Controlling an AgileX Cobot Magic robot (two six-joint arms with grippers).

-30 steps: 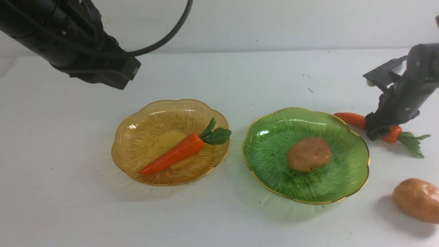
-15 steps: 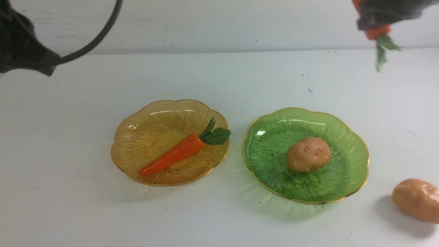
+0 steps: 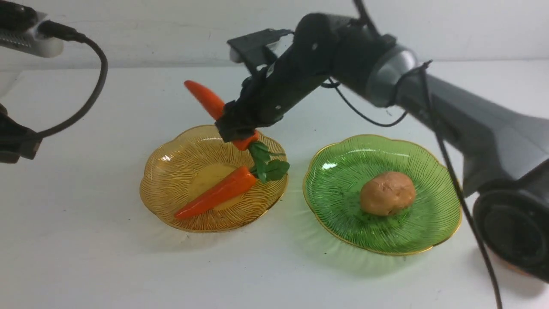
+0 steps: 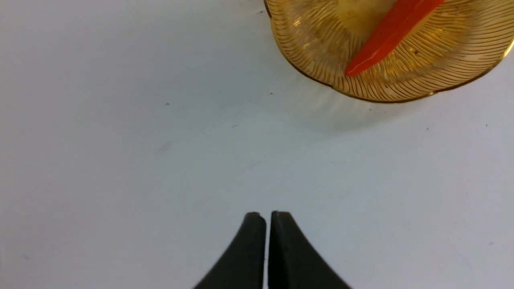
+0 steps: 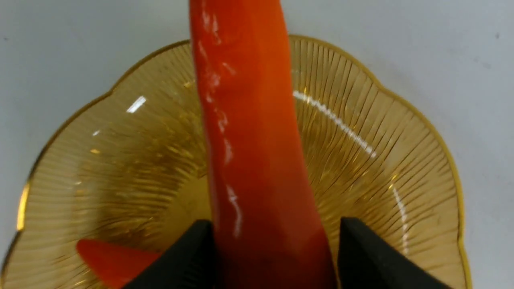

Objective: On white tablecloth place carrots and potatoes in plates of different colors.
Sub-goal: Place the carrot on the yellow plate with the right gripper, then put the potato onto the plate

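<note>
Jaws of right gripper [image 3: 236, 131] clamp one carrot [image 3: 206, 96], tip raised, above amber plate [image 3: 171, 180]. Left gripper [image 4: 268, 216] is pressed closed and empty over white tablecloth [image 3: 85, 257].

Only the front view shows green plate [image 3: 339, 184] holding potato [image 3: 387, 193].

Count: two carrots, the second carrot [image 3: 218, 193] lying in the amber plate; two plates; two potatoes. The leaves possibly touch.

Half a second ago the held carrot was high at far right.

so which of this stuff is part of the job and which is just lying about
Job:
held carrot
plated carrot
amber plate
green plate
potatoes
tablecloth

Just about:
cable
wall
</note>
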